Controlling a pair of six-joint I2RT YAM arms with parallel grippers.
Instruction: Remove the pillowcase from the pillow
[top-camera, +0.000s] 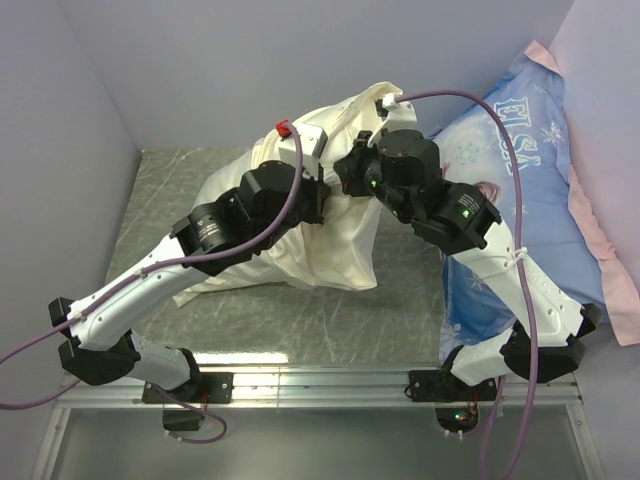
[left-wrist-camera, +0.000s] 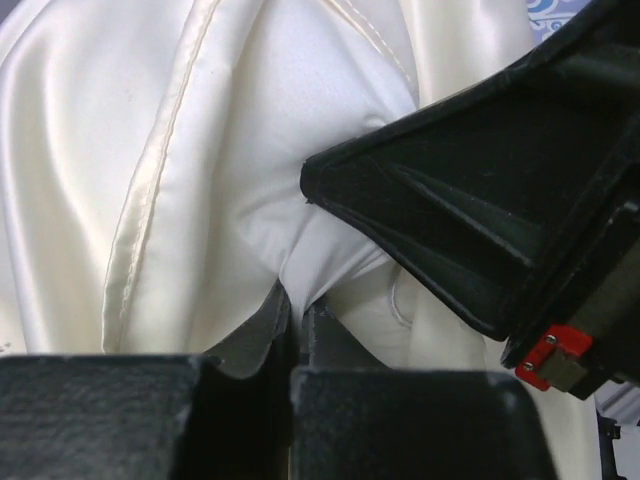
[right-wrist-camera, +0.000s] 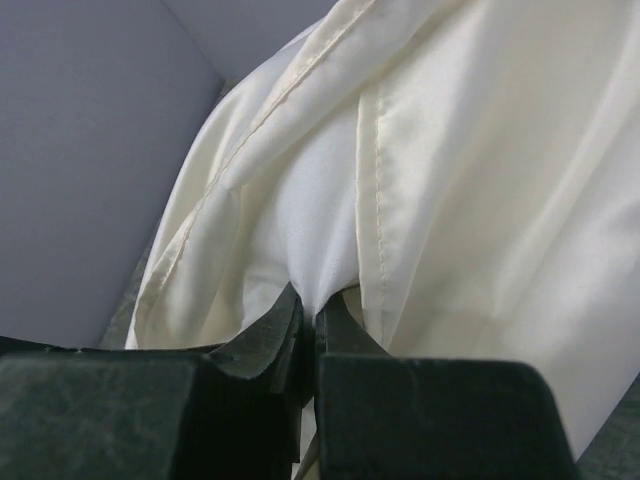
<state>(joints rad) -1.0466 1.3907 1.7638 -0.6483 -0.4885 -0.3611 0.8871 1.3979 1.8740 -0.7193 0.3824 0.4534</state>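
The cream pillowcase (top-camera: 330, 250) lies bunched in the middle of the table, with the whiter pillow (left-wrist-camera: 330, 190) showing through its open hemmed mouth. My left gripper (top-camera: 322, 203) meets my right gripper (top-camera: 348, 172) on top of the bundle. In the left wrist view the left gripper (left-wrist-camera: 300, 312) is shut on a fold of the white pillow fabric, with cream case (left-wrist-camera: 90, 170) on both sides. In the right wrist view the right gripper (right-wrist-camera: 310, 300) is also shut on white pillow fabric (right-wrist-camera: 310, 220), between the cream hems (right-wrist-camera: 500, 150). Most of the pillow is hidden inside the case.
A blue ELSA-print pillow (top-camera: 520, 170) with a pink edge leans at the right, beside the right arm. Grey walls close the back and left. The right gripper's black body (left-wrist-camera: 500, 190) fills the right of the left wrist view. The marbled table (top-camera: 170, 190) shows at left and front.
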